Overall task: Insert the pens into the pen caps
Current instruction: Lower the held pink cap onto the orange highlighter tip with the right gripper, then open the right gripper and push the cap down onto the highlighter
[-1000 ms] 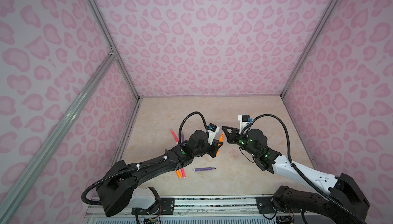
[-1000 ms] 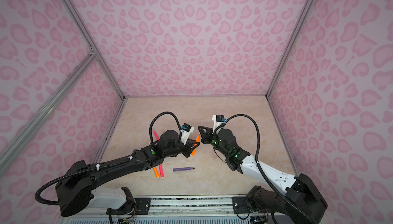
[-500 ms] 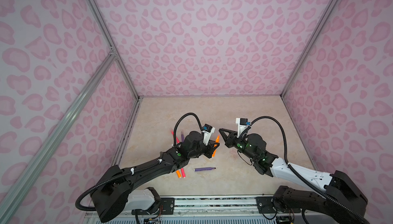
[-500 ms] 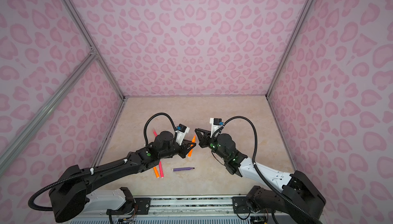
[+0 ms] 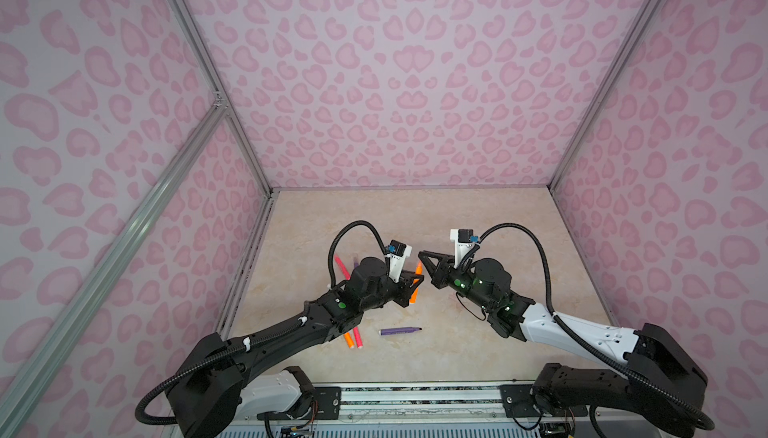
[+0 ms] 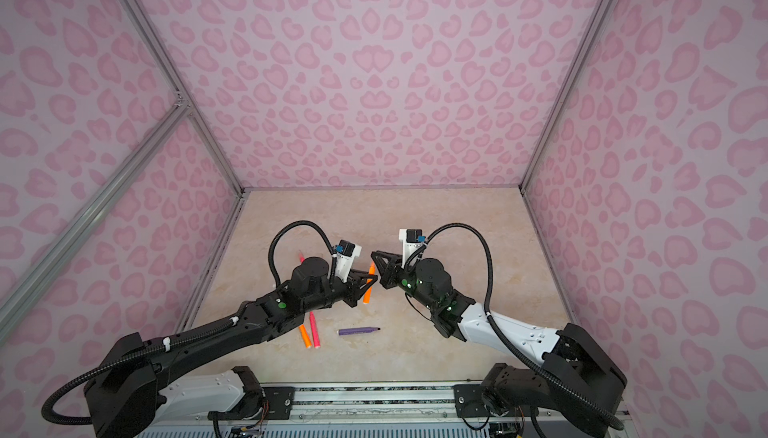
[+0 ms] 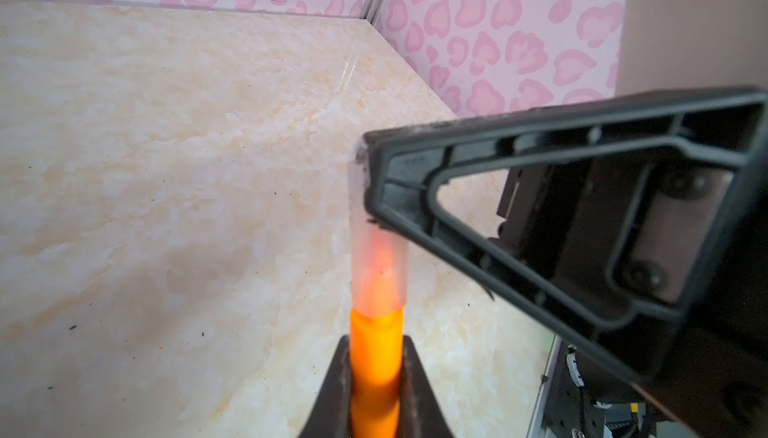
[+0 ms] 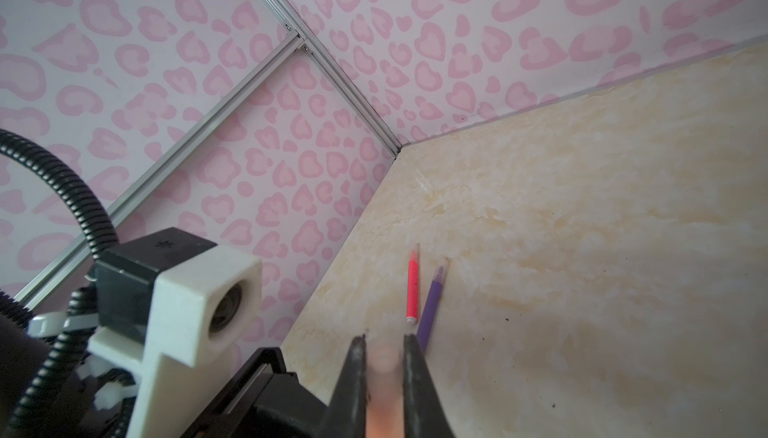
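Orange pen (image 7: 376,348) is pinched in the left gripper (image 5: 417,283) above mid-table. The right gripper (image 8: 384,338) pinches a clear cap (image 7: 378,265) already over its tip. Line both up and push straight together until it seats, without twisting.

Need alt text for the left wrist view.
The left gripper holds an orange pen whose tip sits inside a clear pen cap, the cap's far end clamped by the right gripper. Behind them are a marbled beige tabletop and pink heart-print walls.
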